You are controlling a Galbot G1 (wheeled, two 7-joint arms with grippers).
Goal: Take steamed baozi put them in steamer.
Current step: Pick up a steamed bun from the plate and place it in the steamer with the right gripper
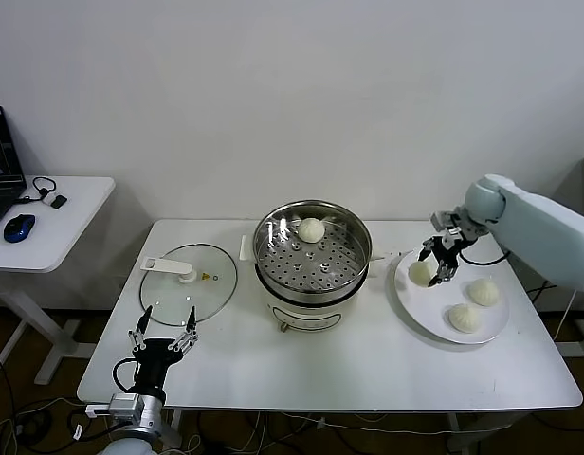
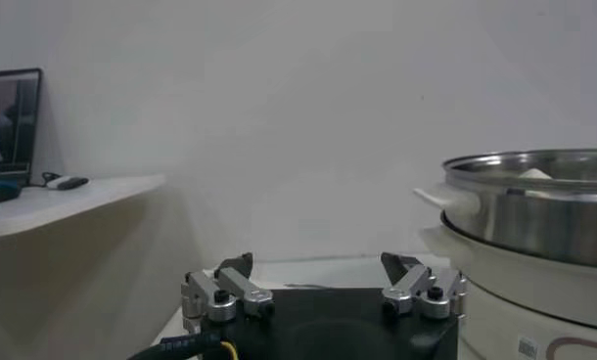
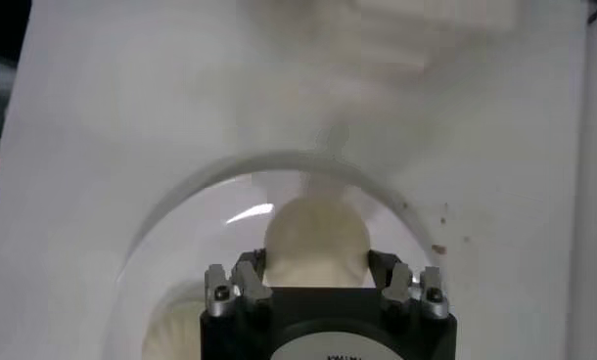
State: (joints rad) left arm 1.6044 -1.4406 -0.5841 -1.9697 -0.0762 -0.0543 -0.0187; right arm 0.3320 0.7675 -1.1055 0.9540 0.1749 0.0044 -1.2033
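Right gripper [image 1: 434,266] closed around baozi [image 1: 421,273] above plate [image 1: 410,308], frame right; steamer [image 1: 312,248] toward centre. Left gripper [image 1: 164,333] open, lower left.

The baozi [image 1: 420,273] sitting between the black fingers of the right gripper [image 1: 438,262] is showing a smooth creamy white, matching the two buns [image 1: 483,291] beside that gripper on the white plate [image 1: 408,308]. Away to that gripper's side, the steamer [image 1: 312,248] is gleaming in shiny silver steel, its floor dotted with round holes, over a white pot base [image 1: 301,315]. The tabletop [image 1: 368,365] is showing plain white. The left gripper [image 1: 164,335] is showing black with silver finger linkages.
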